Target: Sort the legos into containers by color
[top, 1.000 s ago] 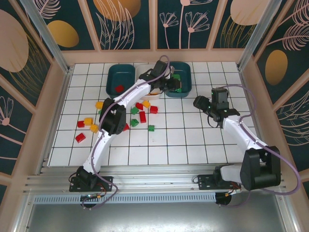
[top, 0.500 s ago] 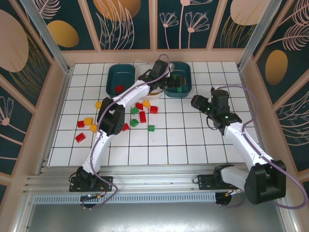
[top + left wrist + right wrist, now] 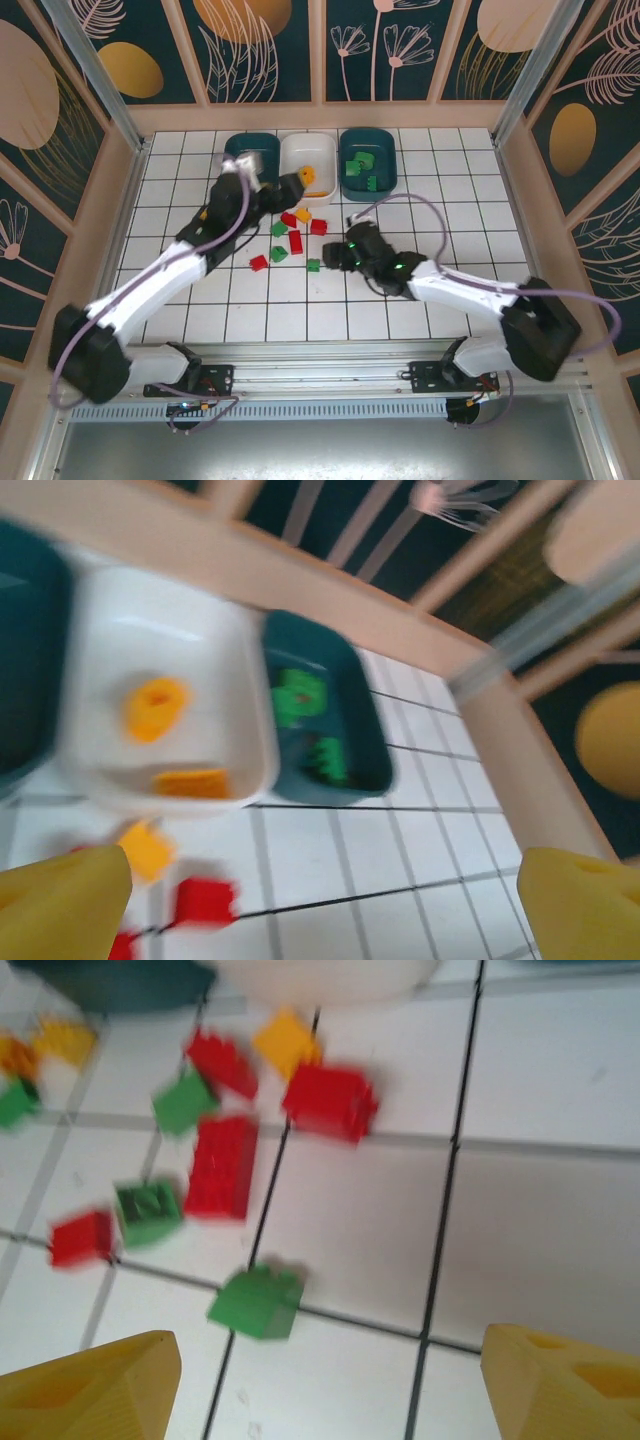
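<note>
The near green lego [image 3: 256,1302] looks light, hard and slippery, so I would pinch its flat sides (right gripper [image 3: 325,1385] and left gripper [image 3: 320,905] both gape wide, empty).

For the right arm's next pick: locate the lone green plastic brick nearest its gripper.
In the top view, the green plastic brick lies just left of the right gripper, nearer the arms' bases than the long red plastic brick.
</note>
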